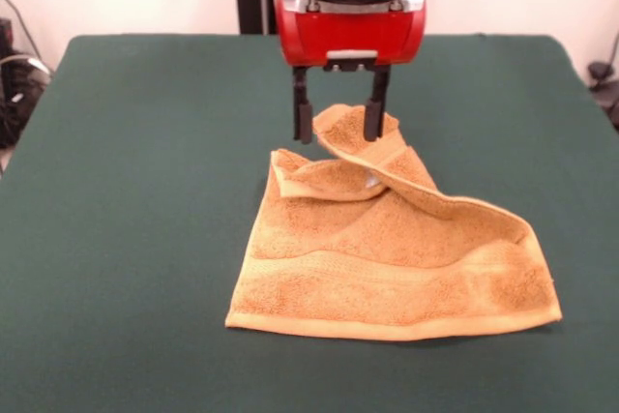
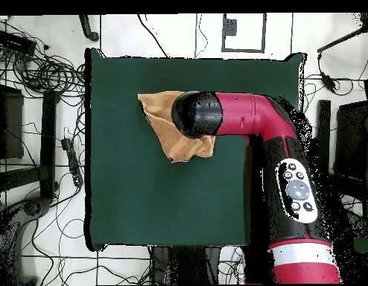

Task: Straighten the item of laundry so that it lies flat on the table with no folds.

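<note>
The golden-orange item of laundry (image 1: 387, 258) lies on the green table (image 1: 145, 191), its near half spread flat with a border band along the front hem. Its far corner is twisted and lifted off the cloth. My gripper (image 1: 338, 123) hangs straight down over that raised corner with a finger on each side, shut on it. A small white tag shows in the twist. From overhead the item of laundry (image 2: 161, 112) pokes out to the left of the arm's black end (image 2: 196, 114), which hides the gripper.
The red arm (image 2: 261, 123) reaches across the table (image 2: 142, 194) from the right side of the overhead view. Cables and stands lie on the floor around the table's edges.
</note>
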